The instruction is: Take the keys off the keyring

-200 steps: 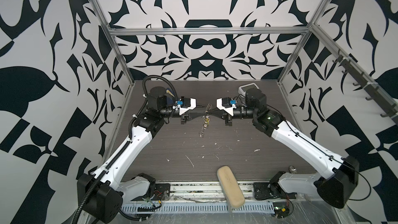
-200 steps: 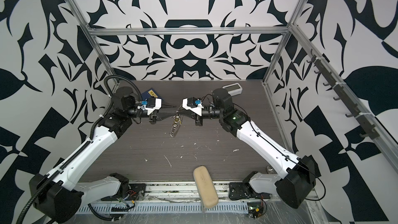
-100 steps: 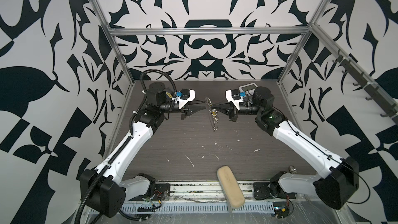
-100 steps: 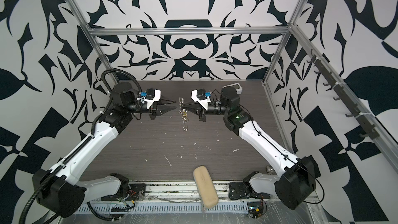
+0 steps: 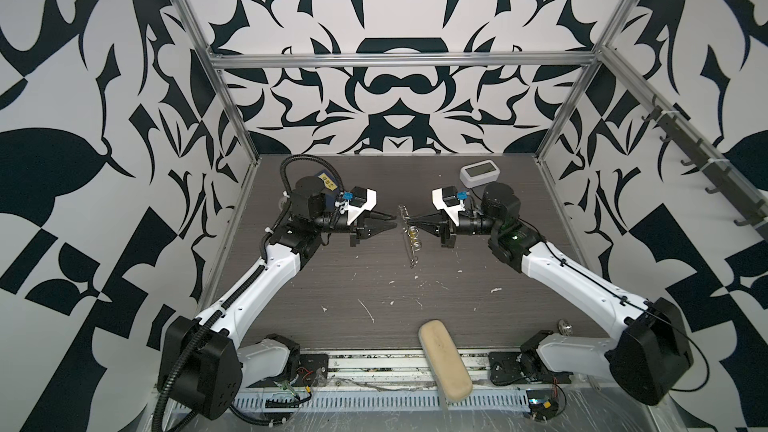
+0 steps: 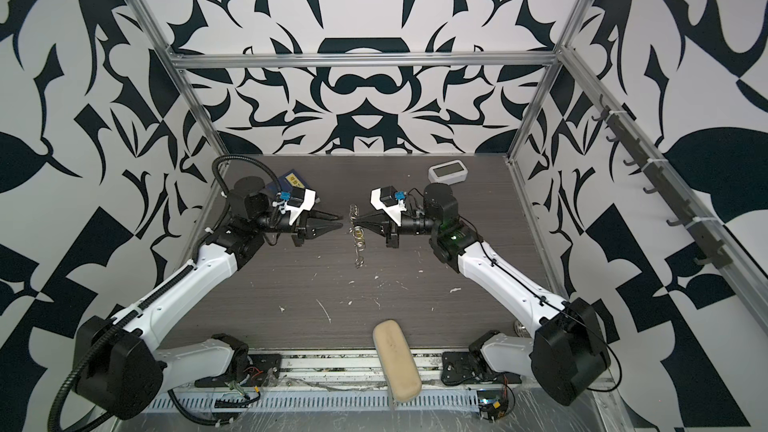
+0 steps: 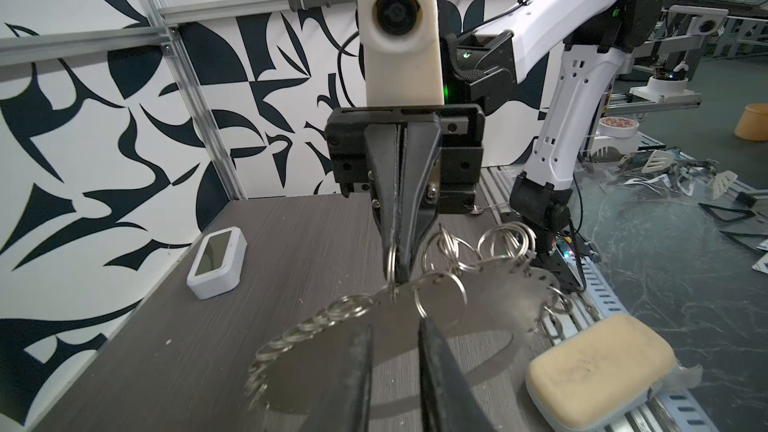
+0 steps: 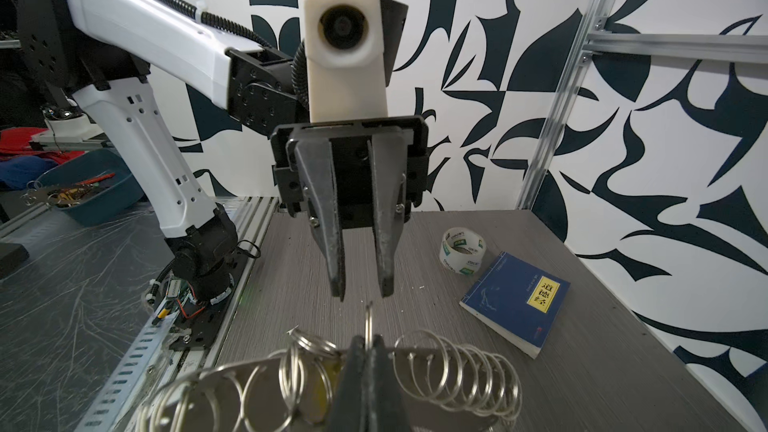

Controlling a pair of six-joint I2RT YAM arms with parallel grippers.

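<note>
The keyring (image 5: pixel 412 243), a cluster of silver wire rings strung along a thin metal plate, is held in the air above the table (image 5: pixel 374 292), between the two grippers in both top views. One upright ring is clamped by the tightly closed tips of the right gripper (image 7: pixel 395 274). A brass-yellow tint, possibly one of the keys (image 8: pixel 321 384), is glimpsed behind the rings. The left gripper (image 8: pixel 360 286) is seen just beside the rings, jaws parted, nothing between them. A tape roll (image 8: pixel 462 250) and a blue book (image 8: pixel 515 297) are seen on the table beyond
</note>
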